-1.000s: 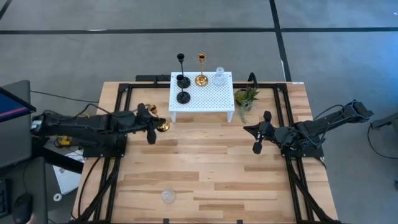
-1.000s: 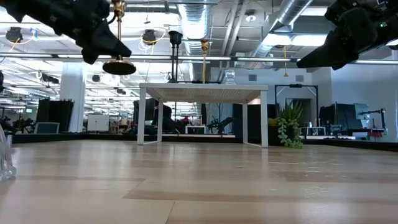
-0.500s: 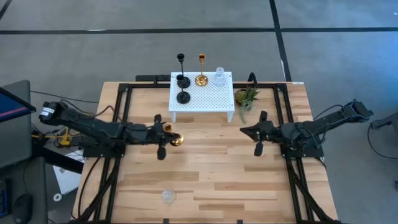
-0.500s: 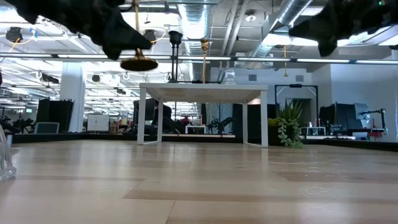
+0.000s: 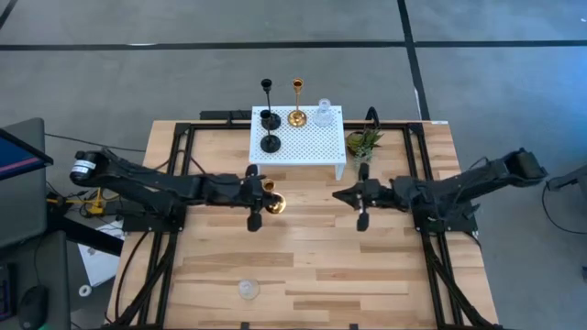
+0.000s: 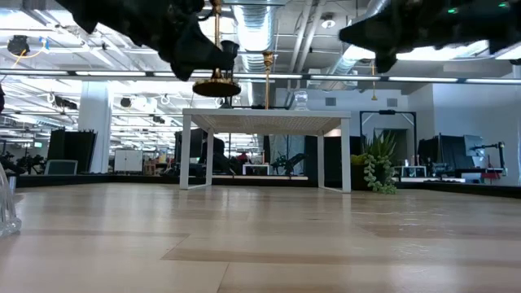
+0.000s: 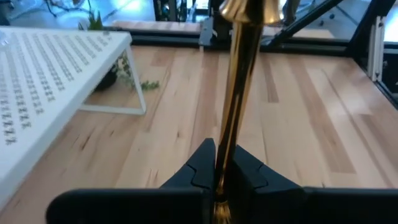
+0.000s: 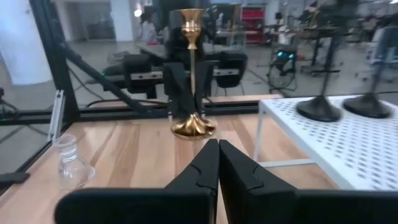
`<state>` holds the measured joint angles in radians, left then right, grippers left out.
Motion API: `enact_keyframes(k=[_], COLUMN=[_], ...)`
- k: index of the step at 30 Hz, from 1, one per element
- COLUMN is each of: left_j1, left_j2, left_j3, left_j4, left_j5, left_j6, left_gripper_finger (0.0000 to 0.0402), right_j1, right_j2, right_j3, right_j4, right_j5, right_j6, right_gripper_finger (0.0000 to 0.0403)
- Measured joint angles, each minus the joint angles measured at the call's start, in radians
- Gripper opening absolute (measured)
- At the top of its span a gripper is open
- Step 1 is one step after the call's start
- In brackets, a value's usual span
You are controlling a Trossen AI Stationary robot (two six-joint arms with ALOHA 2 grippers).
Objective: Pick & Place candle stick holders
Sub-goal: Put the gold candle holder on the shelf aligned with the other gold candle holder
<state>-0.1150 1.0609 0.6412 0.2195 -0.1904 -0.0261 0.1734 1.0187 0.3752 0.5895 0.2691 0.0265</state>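
Note:
My left gripper (image 5: 260, 196) is shut on a shiny gold candle stick holder (image 5: 273, 202) above the middle of the table, just in front of the white perforated stand (image 5: 312, 147). On the stand are two black holders (image 5: 271, 144), one gold holder (image 5: 297, 117) and a clear glass one (image 5: 323, 116), all resting on their round bases. Another glass holder (image 5: 248, 290) stands on the table near its front edge. My right gripper (image 5: 341, 196) is shut on nothing, right of centre, pointing at the held holder (image 8: 193, 81). My left gripper pinches the gold holder's thin stem (image 7: 231, 134) between its two fingers (image 7: 202, 167), in the stem's lower part above the round base (image 6: 216, 85). The fingers come level from the table's left, across the stem. The holder stands upright, cup end up, lifted clear of the table.
A small green potted plant (image 5: 363, 143) stands by the stand's right leg. Black frame rails (image 5: 179, 156) run along the table's left and right sides. Bare wood lies between the two grippers and toward the front edge.
My left gripper has carried the gold holder toward the table's right, from near the left rail to the middle, keeping it upright and clear of the table. My right gripper has moved toward the table's left, nearer the centre, and has levelled out. Both have stayed shut.

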Motion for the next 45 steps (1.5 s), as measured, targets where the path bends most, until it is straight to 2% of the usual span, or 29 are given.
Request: enact_keyframes(k=[7,14,20,27,36,40,45], left_j1=[0.003,0.003,0.003,0.003,0.003,0.003,0.003], left_j2=[0.022,0.022,0.022,0.022,0.021,0.021,0.021], left_j3=[0.001,0.001,0.001,0.001,0.001,0.001,0.001], left_j4=[0.020,0.022,0.022,0.022,0.022,0.022,0.030], left_j5=[0.007,0.006,0.006,0.005,0.005,0.005,0.005], left_j6=[0.000,0.000,0.000,0.000,0.000,0.000,0.000], left_gripper_finger=[0.0013,0.0013,0.0013,0.0013,0.0013,0.0013,0.0013], right_j1=[-0.094,-0.141,-0.161,-0.192,-0.196,-0.188,-0.187], right_j2=[0.231,0.428,0.540,0.640,0.705,0.705,0.705], right_j3=[0.161,0.326,0.438,0.535,0.609,0.622,0.642], right_j4=[0.003,0.023,0.086,0.066,0.062,0.054,0.054], right_j5=[-0.146,-0.322,-0.357,-0.434,-0.438,-0.439,-0.439], right_j6=[-0.027,-0.037,-0.042,0.001,-0.022,-0.026,-0.029], right_gripper_finger=[0.0000,0.0000,0.0009,0.0087,0.0206,0.0220,0.0203])
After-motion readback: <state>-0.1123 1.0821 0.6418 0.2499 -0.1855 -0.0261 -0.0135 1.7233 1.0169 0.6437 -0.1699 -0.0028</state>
